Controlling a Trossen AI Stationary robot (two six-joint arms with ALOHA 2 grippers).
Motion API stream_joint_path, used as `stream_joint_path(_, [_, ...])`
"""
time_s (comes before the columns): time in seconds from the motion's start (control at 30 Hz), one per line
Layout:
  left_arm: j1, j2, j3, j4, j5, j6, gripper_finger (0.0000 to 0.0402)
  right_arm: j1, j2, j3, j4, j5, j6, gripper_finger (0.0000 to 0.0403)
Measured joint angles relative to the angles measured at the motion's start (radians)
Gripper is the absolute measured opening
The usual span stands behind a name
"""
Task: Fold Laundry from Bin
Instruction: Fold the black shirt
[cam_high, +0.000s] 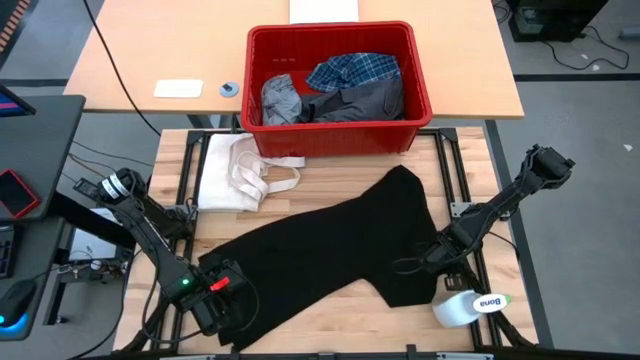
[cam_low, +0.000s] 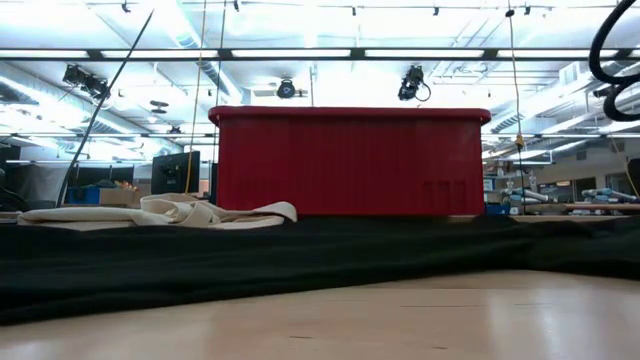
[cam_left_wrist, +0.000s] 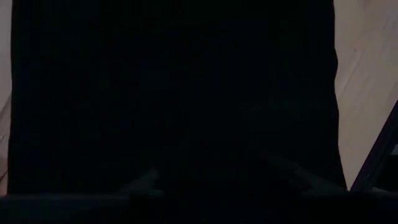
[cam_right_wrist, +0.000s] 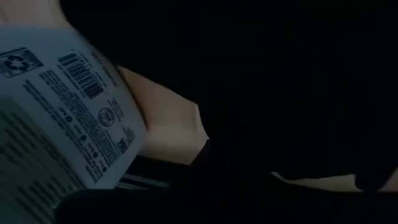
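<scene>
The pale wooden worktop (cam_high: 330, 310) stood in a big bright workroom with long ceiling lights. A large black soft garment (cam_high: 330, 250) lay spread flat across the middle of the worktop, reaching from the near left corner toward the right edge. Behind it, at the far edge, sat the bright red plastic bin (cam_high: 335, 125) with a blue-and-white plaid shirt (cam_high: 352, 70), a light grey garment (cam_high: 280, 100) and a dark grey garment (cam_high: 365, 100) bunched inside.

The left gripper (cam_high: 222, 300) was raised over the black garment at the near left corner, and I could not tell if it was holding the cloth. The right gripper (cam_high: 432, 256) was pressed low at the garment's right edge with its fingers squeezed together; whether cloth was pinched between them I could not see. A white plastic bottle (cam_high: 470, 306) lay just beside it.

The black garment looked light, floppy and easy to bunch, so it would likely be best picked up at its corners or hem. A cream-white cloth with strap loops (cam_high: 240, 172) lay near the left edge.
</scene>
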Motion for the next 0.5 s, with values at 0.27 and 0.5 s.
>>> stream_joint_path(0.27, [0.0,0.0,0.0,0.024,0.0,-0.002,0.0153,-0.011,0.0,0.027,0.01,-0.036,0.022,0.0103])
stream_joint_path(0.5, [0.0,0.0,0.0,0.025,-0.001,-0.002,0.0153,-0.032,-0.007,0.12,-0.142,0.076,0.065,0.0173])
